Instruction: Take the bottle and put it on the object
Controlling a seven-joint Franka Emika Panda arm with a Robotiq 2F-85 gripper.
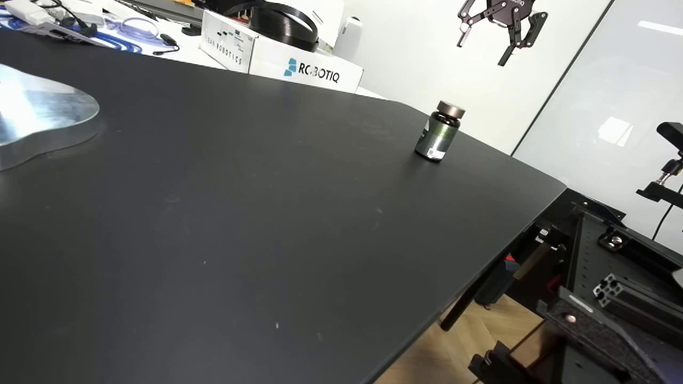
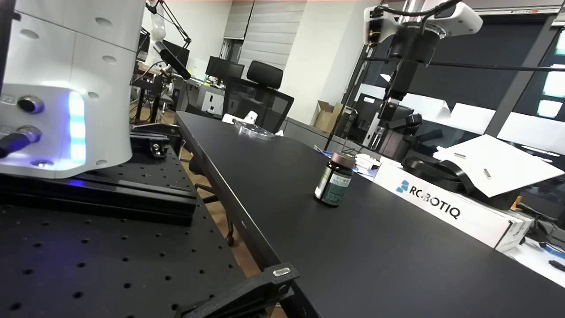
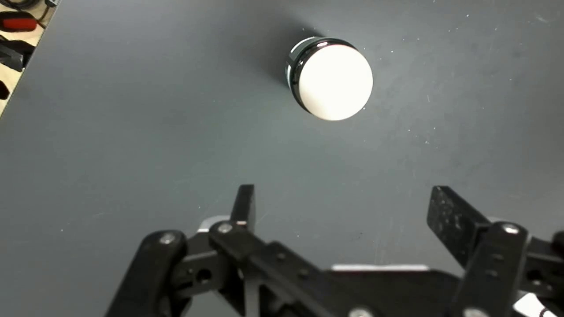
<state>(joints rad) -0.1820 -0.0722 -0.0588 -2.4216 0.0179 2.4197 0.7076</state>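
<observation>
The small dark bottle [image 1: 438, 133] stands upright on the black table in both exterior views [image 2: 336, 182]. In the wrist view its cap [image 3: 335, 82] shows from above, bright white with glare, in the upper middle. The object, a flat shiny silver piece [image 1: 48, 106], lies on the table, cut off by the left edge of an exterior view. It also shows at the table's far end in an exterior view [image 2: 255, 130]. It is out of the wrist view. My gripper [image 1: 483, 50] hangs high above the table, open and empty. In the wrist view the bottle is ahead of the fingertips [image 3: 343, 196], apart from them.
A white labelled box [image 1: 307, 66] with black rings on top stands along the table's back edge, also in an exterior view [image 2: 441, 207]. Cables [image 1: 139, 32] lie beside it. The white robot base [image 2: 88, 57] and a black clamp [image 2: 265, 285] are at the table's near edge.
</observation>
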